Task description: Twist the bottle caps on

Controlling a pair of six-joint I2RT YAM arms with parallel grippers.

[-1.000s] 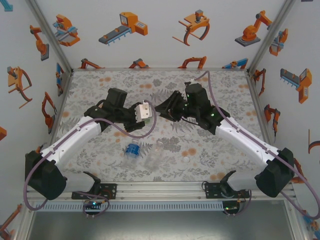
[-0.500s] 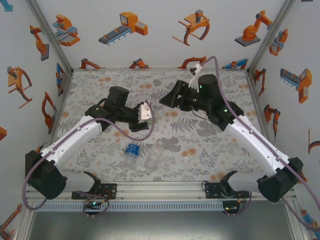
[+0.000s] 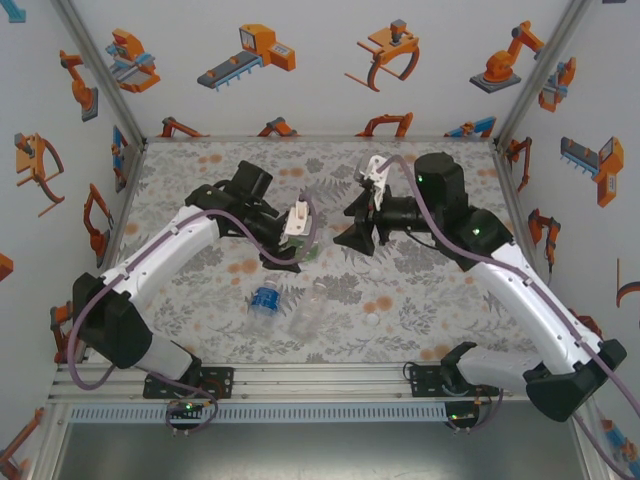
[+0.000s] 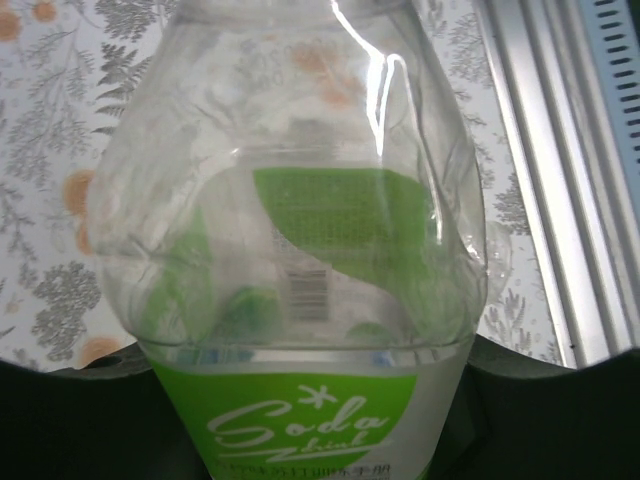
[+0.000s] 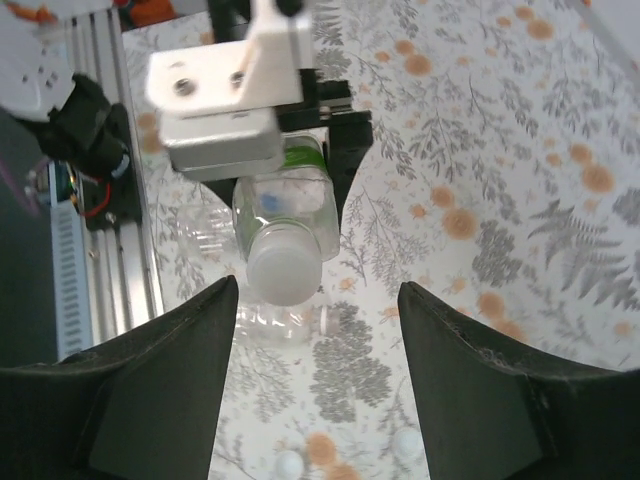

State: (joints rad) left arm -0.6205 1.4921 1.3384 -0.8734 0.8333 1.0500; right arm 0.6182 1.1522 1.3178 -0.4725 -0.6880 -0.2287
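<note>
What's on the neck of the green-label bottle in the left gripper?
A white cap sits on the neck of the bottle. The cap covers the threads, so how tight it is cannot be seen.

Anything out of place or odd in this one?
Two bottles lie on their sides toward the near edge: the blue-labelled bottle and the clear bottle, a loose cap nearby. The left end effector holds the green-labelled bottle horizontally, white cap on its neck. No spill.

We had bright, even overhead light; shadows on the table (image 3: 420,310) were soft and faint. White glare streaked the bottle (image 4: 290,250) in the left wrist view, close and slightly blurred. The near, dark right fingers (image 5: 160,390) were out of focus.
</note>
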